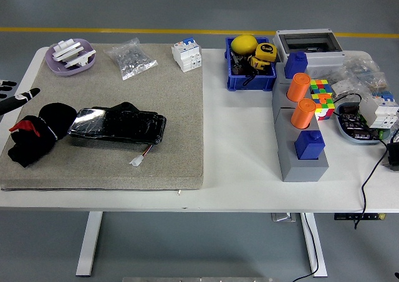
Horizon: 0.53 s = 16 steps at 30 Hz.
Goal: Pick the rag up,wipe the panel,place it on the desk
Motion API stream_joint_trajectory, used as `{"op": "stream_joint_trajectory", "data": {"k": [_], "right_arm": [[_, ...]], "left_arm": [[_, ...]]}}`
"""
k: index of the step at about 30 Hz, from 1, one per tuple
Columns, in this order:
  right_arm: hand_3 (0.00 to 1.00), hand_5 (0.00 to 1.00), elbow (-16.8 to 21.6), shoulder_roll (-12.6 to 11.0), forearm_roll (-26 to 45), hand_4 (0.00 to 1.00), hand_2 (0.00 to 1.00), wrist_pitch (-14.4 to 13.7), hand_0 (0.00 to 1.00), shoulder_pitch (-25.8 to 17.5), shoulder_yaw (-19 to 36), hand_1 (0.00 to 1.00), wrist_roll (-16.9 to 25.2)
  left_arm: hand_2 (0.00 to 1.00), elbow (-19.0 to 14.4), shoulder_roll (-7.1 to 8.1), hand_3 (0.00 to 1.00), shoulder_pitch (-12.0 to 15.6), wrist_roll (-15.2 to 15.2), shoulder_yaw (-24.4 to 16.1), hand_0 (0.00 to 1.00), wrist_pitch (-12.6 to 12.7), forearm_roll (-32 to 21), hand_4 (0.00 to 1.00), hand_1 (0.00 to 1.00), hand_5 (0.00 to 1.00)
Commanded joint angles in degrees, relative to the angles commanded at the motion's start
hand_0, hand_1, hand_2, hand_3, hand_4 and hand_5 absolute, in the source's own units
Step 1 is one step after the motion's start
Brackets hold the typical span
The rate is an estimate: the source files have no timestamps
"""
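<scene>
The black rag lies crumpled near the left edge of the grey mat, with a bit of red showing on its top. It touches the left end of the black panel, a glossy flat unit lying lengthwise on the mat, with a thin wire and white plug trailing toward the mat's near edge. The left hand shows only at the picture's left edge, apart from the rag and above the surface's left edge, fingers stretched out straight and holding nothing.

The mat's right part is mostly bare, and a wide strip of the white surface between the mat and the grey block stand lies open. Along the far edge sit a lilac dish with white parts, a clear bag of small pieces, a white circuit breaker and a blue bin with a yellow tape measure. The stand carries two orange cylinders and two blue blocks. A colourful cube sits beside it. Grey floor with a yellow line lies beyond.
</scene>
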Motion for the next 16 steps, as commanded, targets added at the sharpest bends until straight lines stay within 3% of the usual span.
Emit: {"op": "stream_joint_trajectory", "data": {"k": [7,12,16], "right_arm": [[0.627,0.555,-0.1,0.2,0.3,0.998,0.638,-0.1,0.713,-0.2,0.0,0.523,0.0],[0.627,0.556,-0.1,0.4,0.2,0.998,0.64,-0.1,0.713,-0.3,0.0,0.523,0.1],[0.627,0.556,-0.2,0.6,0.0,0.998,0.64,-0.2,0.713,-0.3,0.1,0.523,0.0]], "left_arm": [[0.803,-5.6,-1.0,0.761,3.0,-5.3,-6.4,0.833,0.6,-9.1,0.998,0.822,0.623],[0.786,-7.8,-1.67,0.754,4.5,-7.1,-7.8,0.829,0.0,-13.6,0.998,0.809,0.635],[0.786,-9.9,-3.04,0.754,6.2,-9.3,-8.9,0.829,-0.5,-15.7,0.998,0.809,0.635]]}}
